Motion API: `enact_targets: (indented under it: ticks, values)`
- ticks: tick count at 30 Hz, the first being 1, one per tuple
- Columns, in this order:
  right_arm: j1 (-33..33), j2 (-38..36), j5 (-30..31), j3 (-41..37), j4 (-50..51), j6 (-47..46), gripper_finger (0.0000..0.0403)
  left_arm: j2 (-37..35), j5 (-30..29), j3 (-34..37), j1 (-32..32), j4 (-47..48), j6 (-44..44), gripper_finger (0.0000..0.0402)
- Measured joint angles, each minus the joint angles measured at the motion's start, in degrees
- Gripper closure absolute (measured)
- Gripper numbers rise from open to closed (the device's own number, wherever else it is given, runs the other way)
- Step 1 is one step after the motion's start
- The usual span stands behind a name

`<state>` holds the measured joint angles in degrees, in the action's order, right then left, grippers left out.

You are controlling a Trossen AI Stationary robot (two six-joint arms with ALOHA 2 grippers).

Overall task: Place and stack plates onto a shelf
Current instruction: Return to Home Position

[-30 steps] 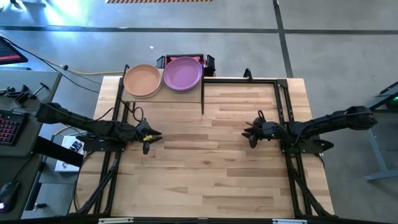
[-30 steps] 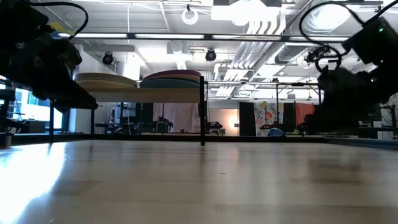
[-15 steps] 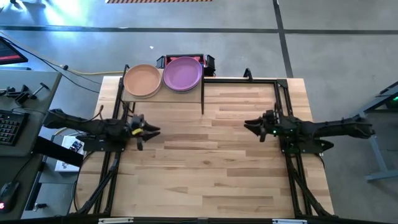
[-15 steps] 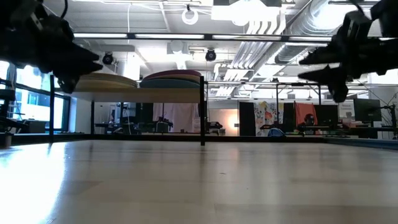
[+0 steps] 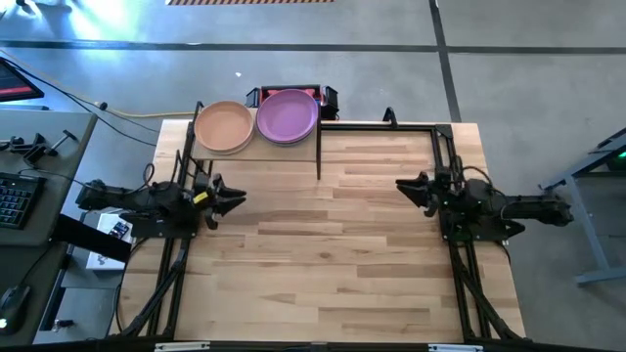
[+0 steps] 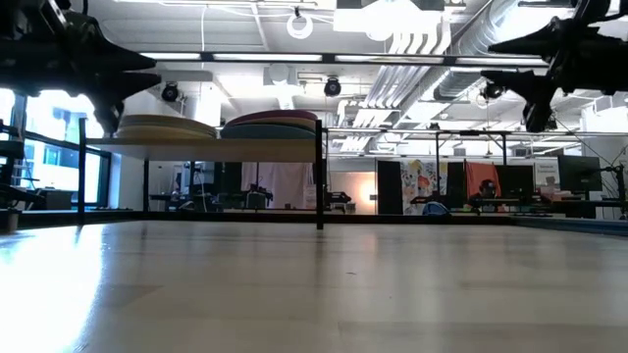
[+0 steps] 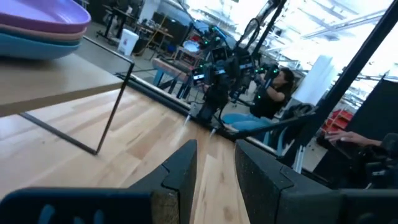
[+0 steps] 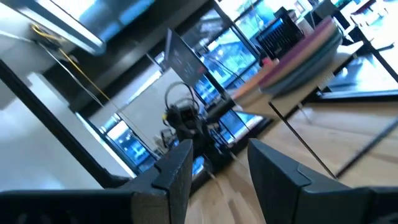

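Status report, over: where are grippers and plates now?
Left gripper open, empty, over table, left side. Right gripper open, empty, right side. Peach plate and purple plate top two stacks on shelf. Nothing in the way.

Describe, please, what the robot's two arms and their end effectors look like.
The left arm and right arm are slim, black, jointed segments, with thin dark cables looping near the wrists. A small yellow mark shows near the left end effector. It and the right end effector each have two flat, dark, matte fingers that taper toward the tips.
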<state>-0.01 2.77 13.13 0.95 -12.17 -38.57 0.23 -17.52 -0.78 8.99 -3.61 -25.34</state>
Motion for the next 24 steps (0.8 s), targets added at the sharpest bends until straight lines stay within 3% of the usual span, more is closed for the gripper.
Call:
enact_targets:
  ticks: [3, 24]
  values:
    - [0.0, -2.8, 0.0, 0.0, 0.0, 0.0, 0.0258, 0.0, 0.0, 0.0, -0.6, 0.5, 0.0, 0.0303]
    - [0.0, -2.4, 0.0, 0.0, -0.1, 0.0, 0.0258, 0.0, 0.0, 0.0, -2.4, 0.5, 0.0, 0.0303]
